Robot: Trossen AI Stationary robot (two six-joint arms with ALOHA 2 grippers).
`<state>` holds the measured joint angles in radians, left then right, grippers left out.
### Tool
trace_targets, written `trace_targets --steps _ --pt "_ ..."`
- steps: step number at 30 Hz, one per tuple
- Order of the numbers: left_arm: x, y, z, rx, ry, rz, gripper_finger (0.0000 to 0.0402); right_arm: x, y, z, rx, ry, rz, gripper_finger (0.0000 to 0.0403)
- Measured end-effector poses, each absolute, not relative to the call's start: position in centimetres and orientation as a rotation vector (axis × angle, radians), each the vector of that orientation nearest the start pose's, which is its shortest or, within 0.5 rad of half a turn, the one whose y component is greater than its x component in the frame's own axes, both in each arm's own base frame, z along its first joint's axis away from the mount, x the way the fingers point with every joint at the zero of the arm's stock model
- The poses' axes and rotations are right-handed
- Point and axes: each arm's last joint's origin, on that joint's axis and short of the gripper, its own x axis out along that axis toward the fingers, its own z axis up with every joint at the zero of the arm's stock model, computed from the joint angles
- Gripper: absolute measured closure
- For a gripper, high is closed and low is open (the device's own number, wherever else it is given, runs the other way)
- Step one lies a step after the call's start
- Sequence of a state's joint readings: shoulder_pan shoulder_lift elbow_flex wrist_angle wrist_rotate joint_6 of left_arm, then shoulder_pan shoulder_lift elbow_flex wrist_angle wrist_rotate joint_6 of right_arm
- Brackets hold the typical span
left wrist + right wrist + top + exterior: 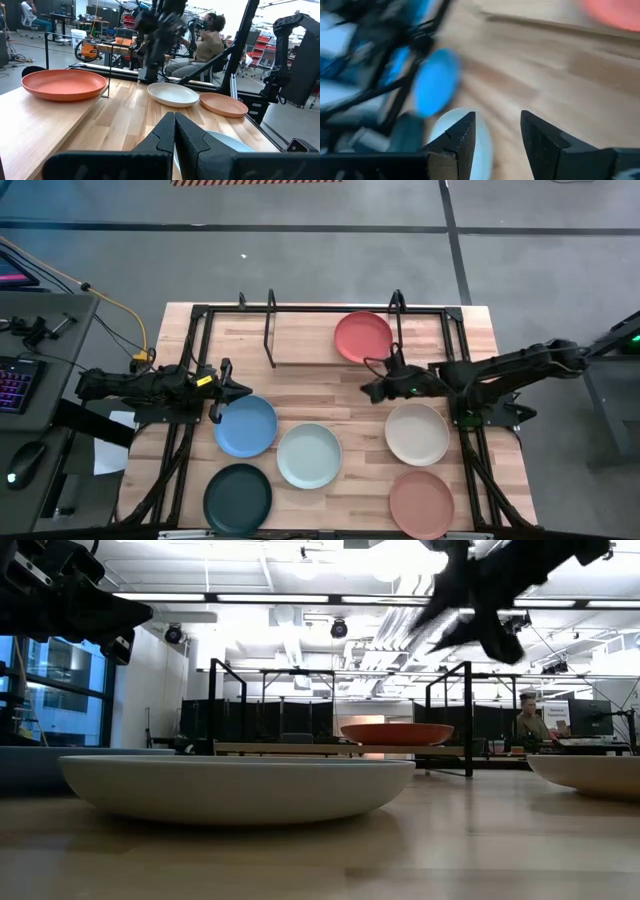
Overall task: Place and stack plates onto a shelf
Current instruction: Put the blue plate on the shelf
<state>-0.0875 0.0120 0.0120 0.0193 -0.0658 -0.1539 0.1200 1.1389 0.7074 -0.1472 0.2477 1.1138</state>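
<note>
Tabletop: coral plate (363, 337) on shelf (300, 340), beyond right fingers (368, 389).

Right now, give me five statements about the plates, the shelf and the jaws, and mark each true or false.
1. The coral red plate lies on the shelf. True.
2. The blue plate is stacked on the pale mint plate. False: they lie side by side on the tabletop.
3. The left gripper has its jaws shut and holds nothing. True.
4. The right gripper has its jaws shut on the cream plate. False: its jaws are open and empty, and the cream plate lies on the tabletop.
5. The dark green plate is on the shelf. False: it lies at the table's near edge.
</note>
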Motion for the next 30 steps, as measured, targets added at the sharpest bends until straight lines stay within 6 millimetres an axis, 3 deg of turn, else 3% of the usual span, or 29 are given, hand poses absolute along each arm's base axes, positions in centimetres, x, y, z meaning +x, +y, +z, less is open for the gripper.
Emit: trace_targets --steps 6,12,21,28,30 --pt "9.7 -0.7 16.9 -0.155 -0.017 -0.023 0.0401 24.0 3.4 26.0 0.799 0.331 -0.23 0.0265" --pt "9.7 -0.7 16.9 -0.155 -0.017 -0.023 0.0401 24.1 3.4 26.1 0.645 0.341 -0.2 0.0265" --pt "9.7 -0.7 16.9 -0.155 -0.017 -0.023 0.0402 24.0 3.3 26.3 0.64 0.331 -0.192 0.0265" --pt "9.7 -0.7 16.9 -0.156 -0.026 -0.024 0.0401 22.6 3.2 28.1 0.612 0.264 -0.136 0.0265" --pt "9.7 -0.6 17.6 -0.184 -0.097 -0.024 0.0401 22.0 3.0 28.6 0.608 0.245 -0.129 0.0265"
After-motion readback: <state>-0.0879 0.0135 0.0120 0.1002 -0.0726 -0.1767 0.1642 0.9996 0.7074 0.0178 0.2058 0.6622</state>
